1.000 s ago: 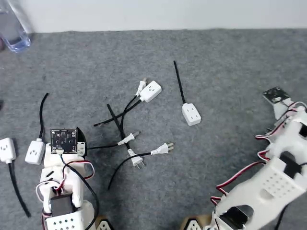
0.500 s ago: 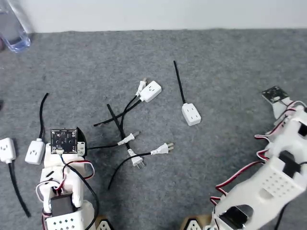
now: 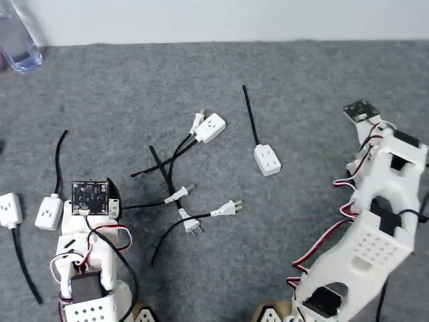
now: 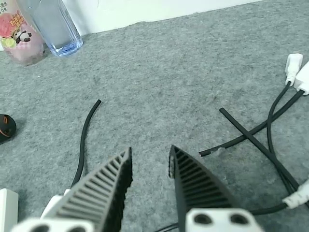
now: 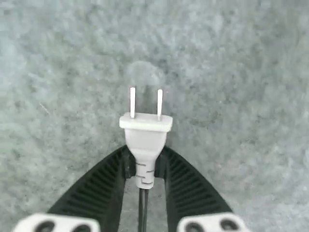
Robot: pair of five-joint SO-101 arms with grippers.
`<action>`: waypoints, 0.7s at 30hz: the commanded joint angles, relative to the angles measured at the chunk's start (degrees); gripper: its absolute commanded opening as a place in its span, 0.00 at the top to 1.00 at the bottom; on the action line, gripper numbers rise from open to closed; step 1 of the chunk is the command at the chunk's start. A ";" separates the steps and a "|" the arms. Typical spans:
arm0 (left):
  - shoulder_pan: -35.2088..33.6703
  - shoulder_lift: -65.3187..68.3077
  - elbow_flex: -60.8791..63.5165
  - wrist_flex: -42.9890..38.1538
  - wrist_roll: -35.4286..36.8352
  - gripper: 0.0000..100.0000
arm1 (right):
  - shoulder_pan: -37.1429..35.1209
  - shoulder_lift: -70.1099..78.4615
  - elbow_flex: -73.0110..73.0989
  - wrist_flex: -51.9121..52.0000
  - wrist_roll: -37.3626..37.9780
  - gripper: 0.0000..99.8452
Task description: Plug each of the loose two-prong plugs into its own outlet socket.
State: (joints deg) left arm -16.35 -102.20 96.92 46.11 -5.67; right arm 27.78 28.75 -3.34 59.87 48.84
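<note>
The right gripper (image 5: pixel 145 162) is clamped on the body of a white two-prong plug (image 5: pixel 145 133), prongs pointing out past its fingertips over the grey mat (image 5: pixel 241 58). The left gripper (image 4: pixel 150 157) has its fingers apart, just beside a white socket (image 3: pixel 48 211). A pink-labelled container (image 4: pixel 19 34) bears a cartoon; its print is too small to read

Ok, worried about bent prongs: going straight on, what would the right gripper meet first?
Likely just the bare grey mat; the plug in the right gripper would touch prongs first, though depth is unclear.
</note>
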 commanded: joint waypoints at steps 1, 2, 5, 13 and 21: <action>0.44 0.26 -0.31 0.18 -0.44 0.88 | -0.22 -0.48 -3.43 0.57 -1.93 0.78; 0.44 0.26 -0.31 0.18 -0.44 0.88 | -0.13 -0.48 -3.43 0.57 -1.76 0.72; 0.44 0.26 -0.31 0.18 -0.44 0.88 | 0.84 -1.27 -3.52 0.57 -1.67 0.59; 0.44 0.26 -0.31 0.18 -0.44 0.88 | -2.68 -13.05 -3.25 10.51 -2.11 0.56; 0.44 0.26 -0.31 0.09 -0.44 0.88 | -17.98 -22.02 -3.25 19.12 -6.42 0.56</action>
State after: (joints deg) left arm -16.35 -102.20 96.92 46.11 -5.67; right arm 14.86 11.43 -3.34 77.45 45.32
